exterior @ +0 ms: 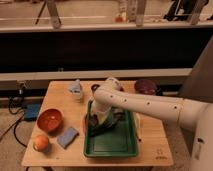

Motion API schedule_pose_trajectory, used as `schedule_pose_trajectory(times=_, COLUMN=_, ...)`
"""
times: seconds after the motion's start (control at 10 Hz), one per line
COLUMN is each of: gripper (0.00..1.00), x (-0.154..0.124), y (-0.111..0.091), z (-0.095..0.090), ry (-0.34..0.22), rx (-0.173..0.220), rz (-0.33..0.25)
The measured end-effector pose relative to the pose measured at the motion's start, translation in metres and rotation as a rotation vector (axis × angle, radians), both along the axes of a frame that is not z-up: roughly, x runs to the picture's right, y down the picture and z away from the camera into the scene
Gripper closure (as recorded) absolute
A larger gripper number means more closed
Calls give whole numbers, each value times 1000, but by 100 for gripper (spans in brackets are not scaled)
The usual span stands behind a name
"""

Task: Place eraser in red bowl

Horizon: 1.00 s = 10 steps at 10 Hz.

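Pincer (pixel 98 122) closed — over green tray (pixel 113 146)

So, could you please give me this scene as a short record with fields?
gripper: shut, raised over the left part of the green tray
eraser: cannot be made out; none seen in the bowl
red bowl: left side of the table, apart from the tray
beside red bowl: orange fruit, light blue pad
far right corner: purple bowl

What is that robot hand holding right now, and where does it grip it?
Cannot be told. The gripper is shut, raised over the green tray on its side toward the red bowl; any hold is hidden.
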State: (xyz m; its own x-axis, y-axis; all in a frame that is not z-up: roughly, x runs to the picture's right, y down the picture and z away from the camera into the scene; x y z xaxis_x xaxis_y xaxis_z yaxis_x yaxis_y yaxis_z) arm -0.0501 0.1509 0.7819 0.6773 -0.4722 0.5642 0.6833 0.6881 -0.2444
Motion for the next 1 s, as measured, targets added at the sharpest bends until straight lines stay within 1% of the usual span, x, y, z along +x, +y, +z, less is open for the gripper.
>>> schedule_pose_trajectory(times=0.2, gripper=94, x=0, y=-17, z=-21, ry=-22, rx=13, rz=-1)
schedule_pose_trajectory(times=0.3, gripper=94, x=-6, y=-28, z=-34, ry=-37, rx=22, rz=-17)
schedule_pose_trajectory(times=0.4, gripper=94, x=-12, y=-34, z=-41, ry=-46, rx=29, rz=-32)
schedule_pose_trajectory(times=0.9, gripper=94, x=-36, y=-52, z=-58, ry=-91, rx=61, rz=-107)
schedule_pose_trajectory(times=1.0, gripper=91, x=-39, y=-55, z=-60, ry=-99, rx=66, rz=-117)
